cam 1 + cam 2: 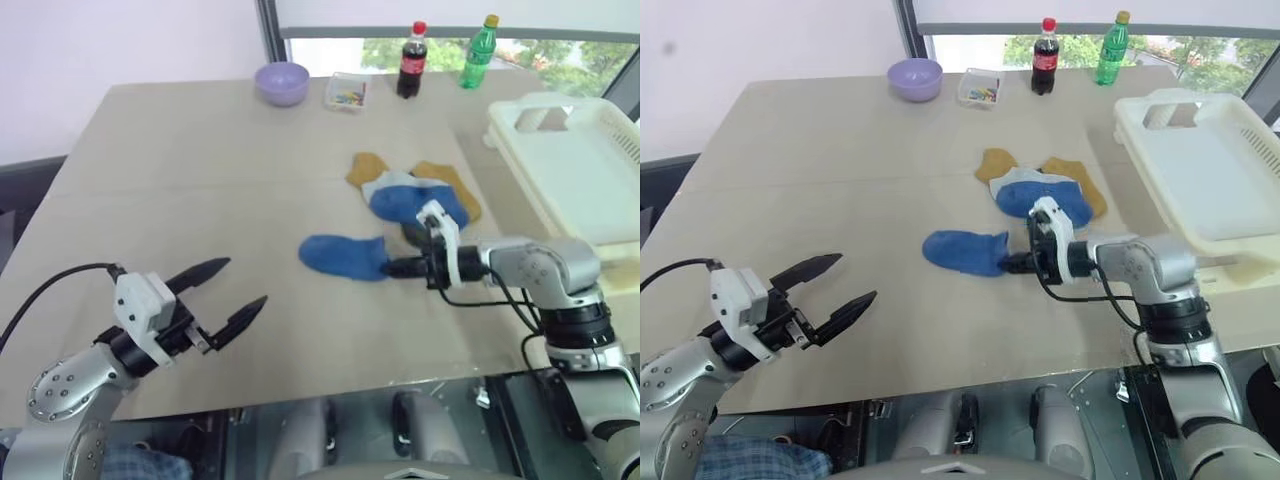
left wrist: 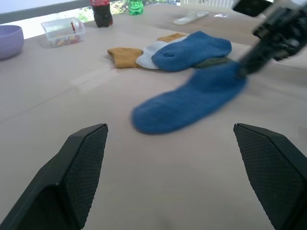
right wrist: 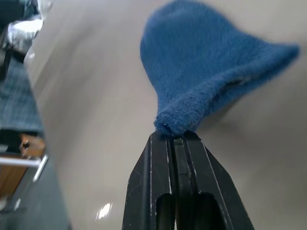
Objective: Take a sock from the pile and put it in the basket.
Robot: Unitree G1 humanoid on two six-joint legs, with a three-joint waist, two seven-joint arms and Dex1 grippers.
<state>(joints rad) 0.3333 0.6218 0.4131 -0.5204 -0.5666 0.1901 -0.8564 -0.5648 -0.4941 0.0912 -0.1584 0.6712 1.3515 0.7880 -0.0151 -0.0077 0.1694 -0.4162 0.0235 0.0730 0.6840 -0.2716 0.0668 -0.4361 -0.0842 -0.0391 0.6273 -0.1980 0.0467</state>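
Note:
A royal-blue sock [image 1: 343,255] lies stretched on the table, just in front of the pile [image 1: 412,192] of mustard, grey and blue socks. My right gripper [image 1: 388,267] is shut on the sock's right end; the wrist view shows the blue fabric [image 3: 211,81] pinched at the black fingertips [image 3: 175,143]. The cream-white basket [image 1: 580,160] stands at the table's right edge, beyond my right arm. My left gripper [image 1: 232,292] hovers open over the near left of the table, nothing between its fingers [image 2: 72,177].
A lilac bowl [image 1: 282,82], a small clear box [image 1: 347,93] with coloured bits, a cola bottle [image 1: 412,60] and a green bottle [image 1: 478,52] stand along the far edge. The table's front edge runs just below both arms.

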